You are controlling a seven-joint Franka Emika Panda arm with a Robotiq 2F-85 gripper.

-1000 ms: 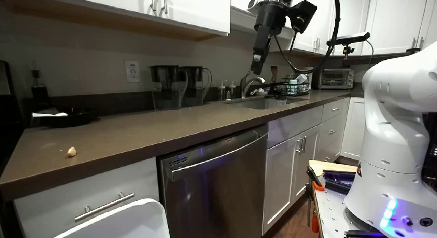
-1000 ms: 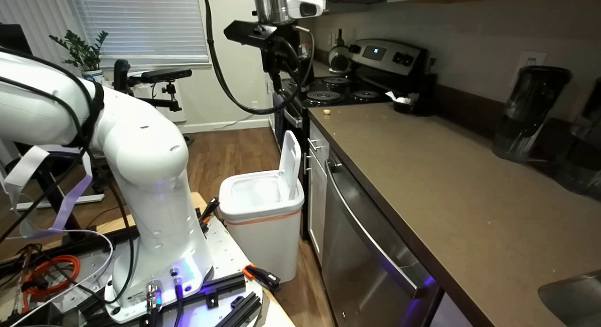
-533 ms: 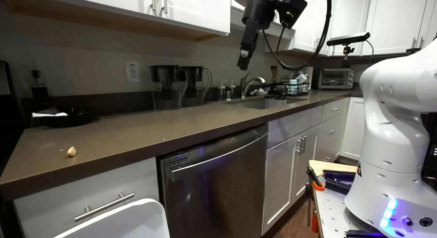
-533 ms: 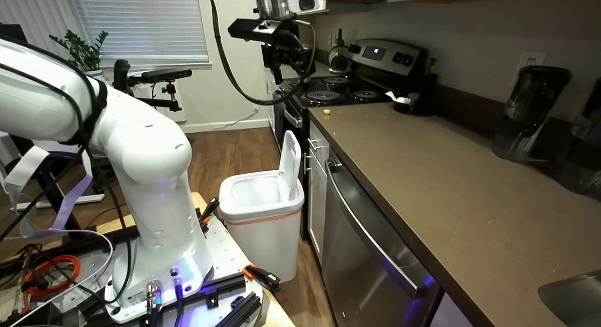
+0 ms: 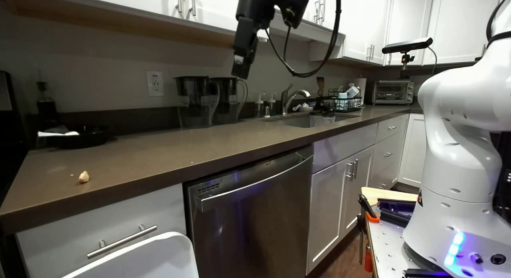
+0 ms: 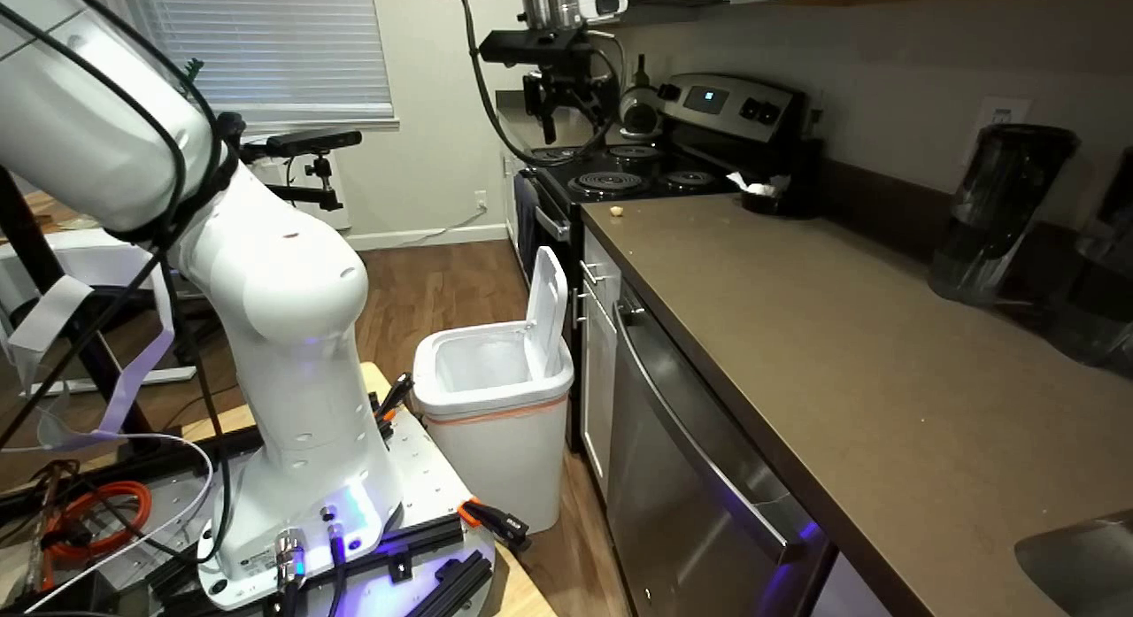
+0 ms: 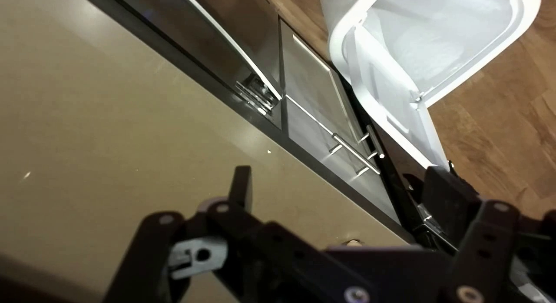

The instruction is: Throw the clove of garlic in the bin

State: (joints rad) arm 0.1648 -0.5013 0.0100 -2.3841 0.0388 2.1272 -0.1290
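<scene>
The clove of garlic, a tiny pale cream lump, lies on the brown countertop near its end. It also shows in the other outside picture, close to the counter's front corner. In the wrist view only the top of the clove shows, over the edge of the gripper's body. My gripper is open and empty, its fingers wide apart. In both exterior views the gripper hangs high above the clove's level, well apart from it. The white bin stands on the floor, its lid raised.
A black pan lies on the counter by the stove. Dark water pitchers stand against the wall. Upper cabinets hang over the counter. A dishwasher and drawer handles are below the counter edge.
My gripper has moved along the counter toward the garlic's end, leftward in an exterior view. The arm has reached farther out. The garlic and the bin have not moved.
</scene>
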